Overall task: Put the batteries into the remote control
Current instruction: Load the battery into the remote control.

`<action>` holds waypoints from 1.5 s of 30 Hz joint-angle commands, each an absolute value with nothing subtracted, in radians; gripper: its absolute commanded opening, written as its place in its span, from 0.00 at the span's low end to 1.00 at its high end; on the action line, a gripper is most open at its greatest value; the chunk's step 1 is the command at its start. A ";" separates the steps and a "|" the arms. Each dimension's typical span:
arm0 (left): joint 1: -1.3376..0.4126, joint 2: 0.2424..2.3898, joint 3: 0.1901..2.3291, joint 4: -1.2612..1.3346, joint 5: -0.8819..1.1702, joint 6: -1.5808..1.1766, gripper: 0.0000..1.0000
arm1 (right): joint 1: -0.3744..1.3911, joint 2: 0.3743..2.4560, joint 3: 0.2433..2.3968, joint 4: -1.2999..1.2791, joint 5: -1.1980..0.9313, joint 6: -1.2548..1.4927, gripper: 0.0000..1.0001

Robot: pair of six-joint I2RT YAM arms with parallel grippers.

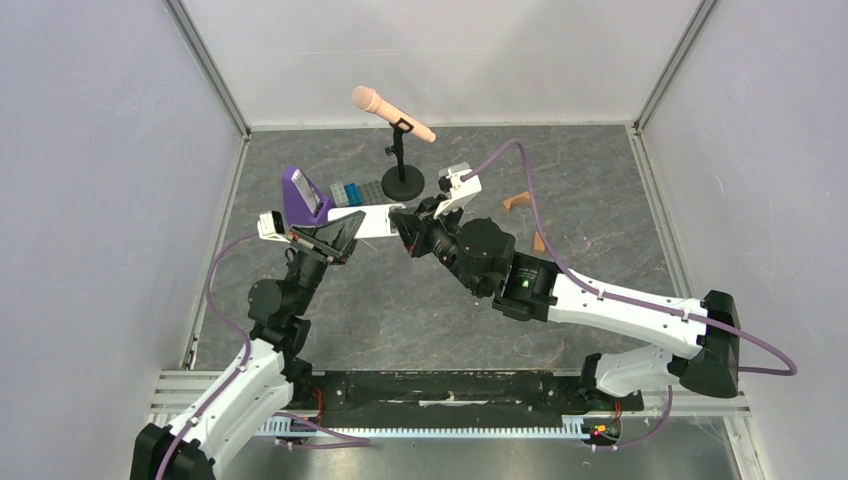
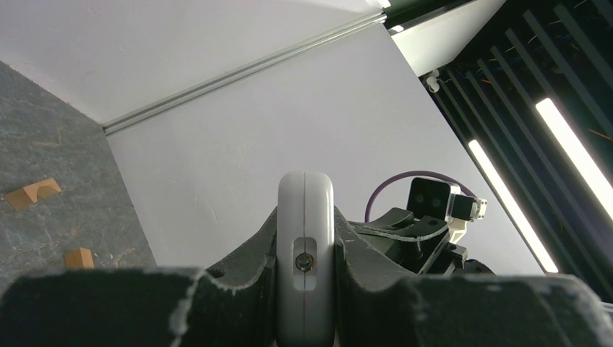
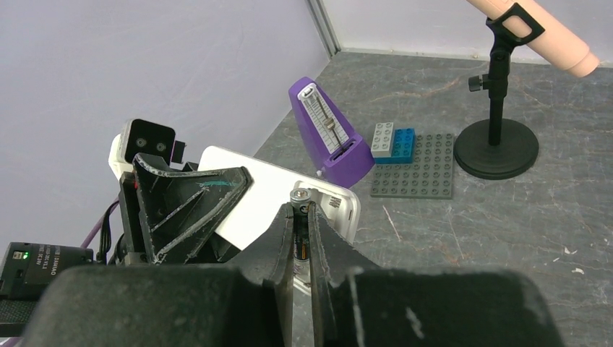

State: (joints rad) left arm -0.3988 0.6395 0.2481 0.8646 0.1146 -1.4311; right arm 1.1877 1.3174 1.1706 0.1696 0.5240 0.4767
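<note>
A dark grey, marbled counter (image 1: 400,310) sits inside pale walls (image 1: 100,200) with aluminium rails at the corners. Close to the far edge, about the middle, a black stand (image 1: 403,182) carries a flesh-coloured microphone (image 1: 392,113) slanting overhead. Left of it, toward the far-left corner, is a purple metronome (image 1: 303,196), and between the two lies a grey studded baseplate (image 3: 416,170) bearing blue and white bricks (image 3: 394,141). Two tan wooden blocks (image 1: 517,201) lie in the far half toward the right edge, one partly hidden by the right arm. The left gripper (image 1: 335,235) is clamped on the remote control (image 1: 375,220), its fingers (image 2: 238,289) pressed against both flat faces, holding the white bar just in front of the metronome with its open battery compartment toward the right wrist camera. The right gripper (image 3: 301,217) is closed narrowly around one battery (image 3: 301,231), held upright with its metal end showing above the fingertips, right at the remote's free end. Whether the battery touches the remote cannot be told, as the fingers hide the spot, and the metronome and baseplate stand just behind it
</note>
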 commanded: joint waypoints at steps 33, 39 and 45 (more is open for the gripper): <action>-0.393 0.648 0.225 1.020 0.057 -1.548 0.02 | 1.195 1.428 1.393 -0.137 0.535 0.596 0.18; -0.393 0.650 0.223 1.020 0.052 -1.551 0.02 | 1.195 1.429 1.403 -0.151 0.553 0.607 0.24; -0.393 0.648 0.213 1.016 0.048 -1.552 0.02 | 1.195 1.421 1.417 -0.150 0.577 0.607 0.27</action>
State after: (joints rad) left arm -0.3943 0.6586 0.2111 0.9154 0.0792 -1.5036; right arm 1.1896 1.4178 1.3754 -0.1177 0.5400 0.5991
